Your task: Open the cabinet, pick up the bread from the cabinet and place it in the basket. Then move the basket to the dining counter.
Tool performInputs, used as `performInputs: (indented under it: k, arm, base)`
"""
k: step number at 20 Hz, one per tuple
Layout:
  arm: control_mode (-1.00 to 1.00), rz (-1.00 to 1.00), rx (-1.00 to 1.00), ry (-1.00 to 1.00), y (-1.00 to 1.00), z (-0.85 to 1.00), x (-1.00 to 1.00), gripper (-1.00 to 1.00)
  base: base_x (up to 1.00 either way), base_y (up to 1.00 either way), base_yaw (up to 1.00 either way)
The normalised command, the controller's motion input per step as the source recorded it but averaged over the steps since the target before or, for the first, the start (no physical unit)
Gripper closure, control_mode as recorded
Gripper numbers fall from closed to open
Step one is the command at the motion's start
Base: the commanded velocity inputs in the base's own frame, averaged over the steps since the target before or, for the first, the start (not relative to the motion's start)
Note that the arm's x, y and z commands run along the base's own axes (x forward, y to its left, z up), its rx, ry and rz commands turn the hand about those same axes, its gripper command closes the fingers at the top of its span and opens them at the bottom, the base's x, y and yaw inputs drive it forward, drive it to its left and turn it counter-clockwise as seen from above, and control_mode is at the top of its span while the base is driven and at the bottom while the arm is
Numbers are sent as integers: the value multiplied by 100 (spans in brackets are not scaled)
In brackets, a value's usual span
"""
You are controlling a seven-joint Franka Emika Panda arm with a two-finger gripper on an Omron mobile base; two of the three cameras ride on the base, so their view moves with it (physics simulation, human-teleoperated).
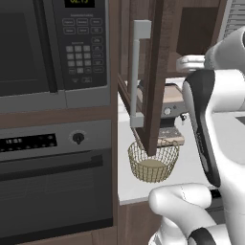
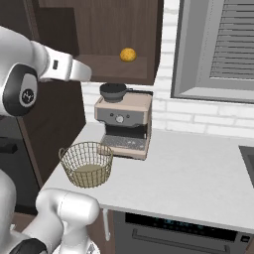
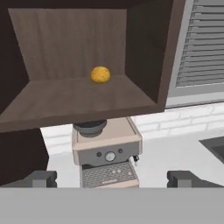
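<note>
The cabinet [image 3: 65,43] stands open, its door [image 1: 157,72] swung out edge-on with the long silver handle [image 1: 135,72] facing me. The bread [image 3: 100,75], a small yellow-orange lump, rests on the cabinet shelf toward the back, also seen as the bread [image 2: 128,54] from the right. My gripper [image 3: 112,179] is open in front of the shelf, below the bread's level and well short of it, with nothing between its fingers. The wire basket [image 2: 87,163] sits on the white worktop under the cabinet, holding nothing; the door partly hides the basket [image 1: 153,161]. The dining counter is out of view.
A beige coffee machine [image 2: 124,124] stands on the worktop [image 2: 198,173] right under the cabinet, behind the basket. A microwave [image 1: 52,48] and oven [image 1: 52,177] fill the wall to the left. A shuttered window [image 2: 218,44] is to the right.
</note>
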Motion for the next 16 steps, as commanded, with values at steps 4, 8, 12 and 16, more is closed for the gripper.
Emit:
performInputs:
  k: [4,8,12,16]
  arm:
    - [-100,0,4,13,-3,0,64,-100]
    - [-100,0,7,17,0,0,90,-100]
    - [-100,0,3,12,-8,-8,96,-100]
    - [-100,0,1,1,-12,-23,81,-100]
  base:
    - [0,0,0]
    - [0,0,0]
    - [0,0,0]
    - [0,0,0]
